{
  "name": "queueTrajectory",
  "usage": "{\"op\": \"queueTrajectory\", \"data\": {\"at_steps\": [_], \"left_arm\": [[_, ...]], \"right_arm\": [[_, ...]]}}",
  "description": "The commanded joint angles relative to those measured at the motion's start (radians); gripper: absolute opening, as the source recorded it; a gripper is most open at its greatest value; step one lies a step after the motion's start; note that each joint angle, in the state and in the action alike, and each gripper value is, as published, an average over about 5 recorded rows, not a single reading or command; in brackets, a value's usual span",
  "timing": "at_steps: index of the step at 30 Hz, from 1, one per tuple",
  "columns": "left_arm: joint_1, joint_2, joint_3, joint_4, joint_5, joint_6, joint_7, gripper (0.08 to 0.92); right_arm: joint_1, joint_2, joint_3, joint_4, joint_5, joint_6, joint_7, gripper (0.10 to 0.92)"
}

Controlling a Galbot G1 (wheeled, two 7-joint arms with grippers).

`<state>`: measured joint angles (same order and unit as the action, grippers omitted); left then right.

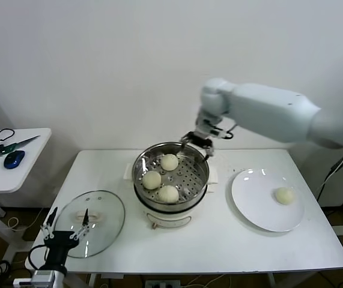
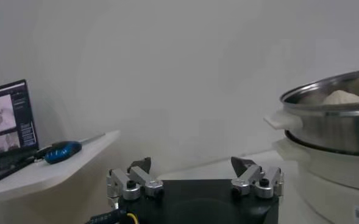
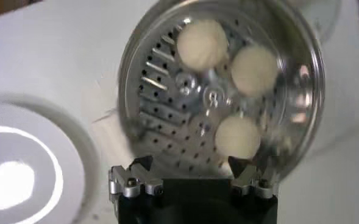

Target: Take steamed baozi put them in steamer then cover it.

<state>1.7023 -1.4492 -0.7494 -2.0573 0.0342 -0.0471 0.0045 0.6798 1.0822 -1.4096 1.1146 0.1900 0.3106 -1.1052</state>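
The steel steamer (image 1: 200, 179) stands on its white pot base at the table's middle and holds three cream-white baozi (image 1: 169, 162), (image 1: 152, 180), (image 1: 168, 194). A fourth baozi (image 1: 285, 195) lies on the white plate (image 1: 255, 204) to the right. My right gripper (image 1: 196, 143) is open and empty, above the steamer's far rim. In the right wrist view it (image 3: 190, 163) looks down on the perforated floor (image 3: 167, 97) and the three baozi (image 3: 202, 42). The glass cover (image 1: 89, 215) with its white handle lies flat at the table's front left. My left gripper (image 1: 68, 221) is open, parked by the cover.
A small white side table (image 1: 15, 162) at the left holds scissors, a blue mouse (image 1: 14, 159) and a laptop edge. In the left wrist view the steamer (image 2: 331, 122) is at the right and the side table (image 2: 51, 170) at the left. A wall lies behind.
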Motion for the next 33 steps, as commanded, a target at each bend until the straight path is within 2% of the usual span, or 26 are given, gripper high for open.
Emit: {"op": "queueTrajectory", "data": {"at_steps": [1,6,11,14,24,33], "left_arm": [[-0.005,-0.001,0.002,-0.001,0.002,0.003,0.0,0.823],[-0.001,-0.002,0.001,-0.006,0.006,0.007,0.0,0.823],[0.003,-0.006,-0.001,-0.007,0.015,0.012,-0.007,0.823],[0.003,-0.009,-0.001,-0.007,0.02,0.016,-0.01,0.823],[-0.005,-0.017,0.004,0.005,0.036,0.022,-0.012,0.823],[-0.008,-0.019,0.009,0.013,0.044,0.024,-0.012,0.823]], "right_arm": [[-0.097,-0.349,0.017,0.004,0.164,-0.348,0.016,0.823],[-0.297,-0.41,0.224,-0.107,-0.046,-0.292,-0.021,0.823],[-0.47,-0.389,0.431,-0.247,-0.356,-0.162,-0.04,0.823],[-0.536,-0.365,0.508,-0.32,-0.434,-0.133,-0.048,0.823],[-0.662,-0.348,0.619,-0.38,-0.492,-0.133,-0.047,0.823],[-0.688,-0.313,0.666,-0.436,-0.486,-0.141,-0.043,0.823]]}}
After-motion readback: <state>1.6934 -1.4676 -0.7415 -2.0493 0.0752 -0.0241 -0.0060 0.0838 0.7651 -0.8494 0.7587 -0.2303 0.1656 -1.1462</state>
